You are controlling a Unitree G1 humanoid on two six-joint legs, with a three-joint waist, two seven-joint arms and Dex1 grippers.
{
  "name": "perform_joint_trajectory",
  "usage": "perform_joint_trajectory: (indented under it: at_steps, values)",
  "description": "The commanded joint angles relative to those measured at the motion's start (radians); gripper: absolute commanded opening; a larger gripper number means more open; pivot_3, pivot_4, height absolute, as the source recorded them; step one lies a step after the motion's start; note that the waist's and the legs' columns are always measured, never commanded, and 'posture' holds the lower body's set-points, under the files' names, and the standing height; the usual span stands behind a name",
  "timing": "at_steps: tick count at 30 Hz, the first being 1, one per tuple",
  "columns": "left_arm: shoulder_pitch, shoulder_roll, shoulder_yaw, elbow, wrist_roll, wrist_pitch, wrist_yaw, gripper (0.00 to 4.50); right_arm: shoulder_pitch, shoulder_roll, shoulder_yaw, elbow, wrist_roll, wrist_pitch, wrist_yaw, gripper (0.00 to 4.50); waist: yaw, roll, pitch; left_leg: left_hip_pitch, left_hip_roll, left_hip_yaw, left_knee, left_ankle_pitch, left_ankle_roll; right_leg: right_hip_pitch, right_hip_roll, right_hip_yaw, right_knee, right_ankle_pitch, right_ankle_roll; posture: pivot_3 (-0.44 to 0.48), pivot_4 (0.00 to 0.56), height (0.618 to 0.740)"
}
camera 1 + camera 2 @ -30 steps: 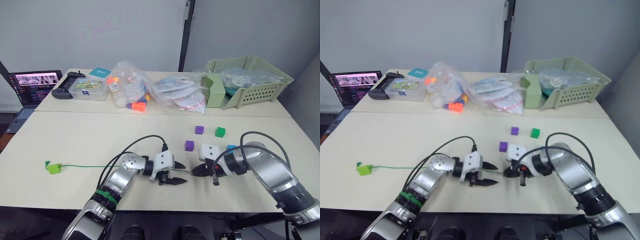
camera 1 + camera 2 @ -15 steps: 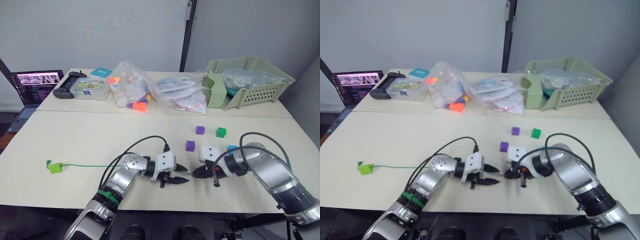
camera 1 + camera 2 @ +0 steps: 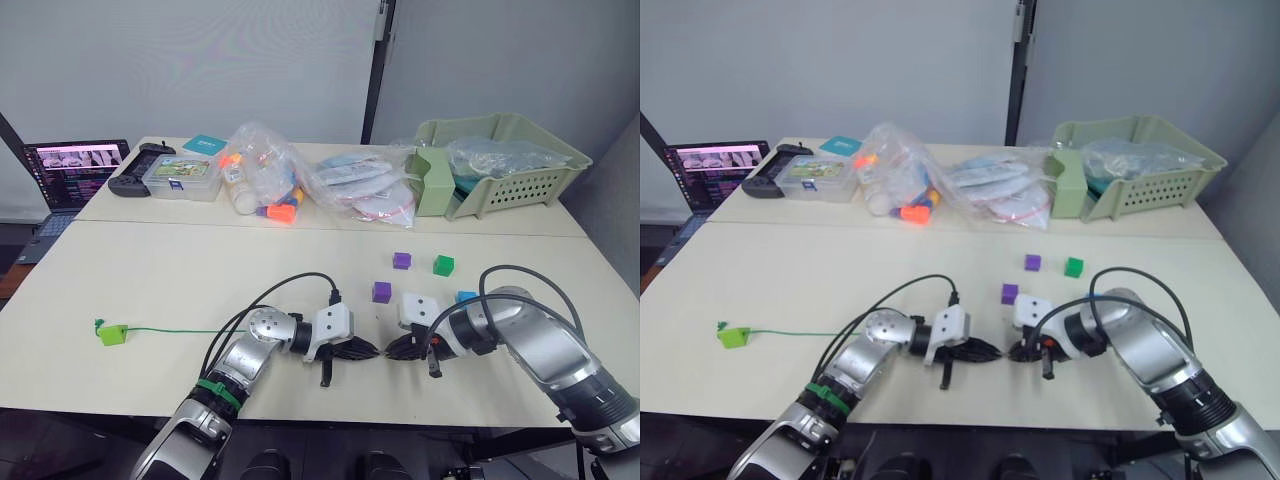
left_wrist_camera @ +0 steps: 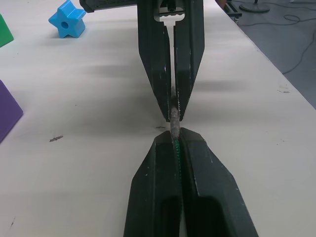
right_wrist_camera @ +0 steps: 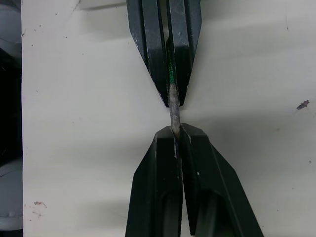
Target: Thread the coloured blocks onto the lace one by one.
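Grey needle tip of the lace (image 4: pixel 174 117) bridges my left gripper (image 3: pixel 368 350) and right gripper (image 3: pixel 392 350) at lower centre of the worktop (image 3: pixel 150 280), both jaws clamped on it, seemingly a handover; coloured blocks (image 3: pixel 380 291) wait just above.

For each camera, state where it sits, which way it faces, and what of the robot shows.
Left eye view and right eye view: on the head, facing forward and down over the table; both arms show, left end effector and right end effector tip to tip.
Left wrist view: on the left wrist, looking along its fingers at the lace.
Right wrist view: on the right wrist, looking along its fingers.
Shared: both wrist views show both end effectors pinching the lace's grey tip.
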Motion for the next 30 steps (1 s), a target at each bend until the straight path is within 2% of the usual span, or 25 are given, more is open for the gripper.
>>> perform_joint_trajectory:
  at_steps: [1, 6, 10, 11, 12, 15, 20, 23, 30]
  values:
    - [-0.008, -0.018, -0.008, -0.014, -0.008, -0.009, -0.010, 0.00, 0.008, -0.028, -0.040, -0.054, 0.040, 0.037, 0.006, 0.67, 0.001, 0.000, 0.000, 0.000, 0.000, 0.000, 0.000, 0.000, 0.000, 0.000, 0.000, 0.000, 0.000, 0.000, 0.000, 0.000, 0.150, 0.740]
    - [-0.021, -0.016, 0.007, 0.026, -0.008, -0.023, -0.020, 0.00, 0.025, -0.067, -0.124, -0.094, 0.093, 0.063, -0.015, 2.32, 0.004, 0.000, 0.000, 0.000, 0.000, 0.000, 0.000, 0.000, 0.000, 0.000, 0.000, 0.000, 0.000, 0.000, 0.000, 0.000, 0.150, 0.740]
    - [-0.044, -0.020, 0.020, 0.057, -0.013, -0.034, -0.023, 0.00, 0.087, -0.086, -0.237, -0.136, 0.167, 0.105, -0.044, 3.69, 0.009, 0.000, 0.000, 0.000, 0.000, -0.001, 0.000, 0.000, 0.000, 0.001, 0.000, 0.000, 0.000, 0.000, 0.000, 0.000, 0.150, 0.740]
    - [-0.046, -0.021, 0.022, 0.060, -0.016, -0.035, -0.025, 0.00, 0.124, -0.090, -0.281, -0.147, 0.181, 0.106, -0.058, 4.14, 0.009, 0.000, 0.000, 0.000, 0.000, -0.001, 0.001, 0.000, 0.000, 0.001, 0.000, 0.000, -0.001, 0.000, 0.000, 0.000, 0.150, 0.740]
    - [-0.049, -0.023, 0.023, 0.063, -0.018, -0.037, -0.028, 0.00, 0.174, -0.077, -0.351, -0.158, 0.208, 0.113, -0.085, 4.36, 0.012, 0.000, 0.000, 0.000, 0.000, 0.000, 0.000, 0.000, 0.000, 0.001, 0.000, 0.000, -0.001, 0.000, 0.000, 0.000, 0.150, 0.740]
    - [-0.052, -0.032, 0.027, 0.071, -0.029, -0.039, -0.040, 0.00, 0.334, -0.029, -0.541, -0.198, 0.279, 0.114, -0.147, 4.36, 0.018, 0.000, 0.000, -0.001, -0.001, -0.003, 0.001, 0.000, 0.000, 0.003, 0.000, -0.001, -0.001, 0.000, 0.000, 0.000, 0.150, 0.740]
    - [-0.046, -0.050, 0.018, 0.070, -0.038, -0.033, -0.067, 0.00, 0.531, 0.139, -0.780, -0.249, 0.344, -0.001, -0.273, 4.36, 0.011, 0.000, 0.000, 0.000, -0.001, -0.004, 0.001, 0.000, 0.000, 0.005, 0.000, -0.001, -0.002, 0.000, 0.001, 0.000, 0.150, 0.740]
    - [-0.039, -0.061, 0.017, 0.066, -0.040, -0.028, -0.072, 0.00, 0.643, 0.230, -0.864, -0.264, 0.364, -0.086, -0.311, 4.36, 0.010, 0.001, 0.000, 0.003, -0.001, -0.005, 0.001, 0.000, 0.001, 0.010, 0.001, -0.001, -0.004, 0.000, 0.002, 0.000, 0.150, 0.740]
    - [-0.022, -0.067, 0.011, 0.058, -0.040, -0.026, -0.090, 0.00, 0.811, 0.397, -0.945, -0.247, 0.349, -0.296, -0.426, 4.36, 0.002, 0.003, -0.002, 0.008, -0.001, -0.005, 0.000, 0.000, 0.000, 0.014, 0.001, 0.000, -0.004, -0.001, 0.003, 0.000, 0.150, 0.740]
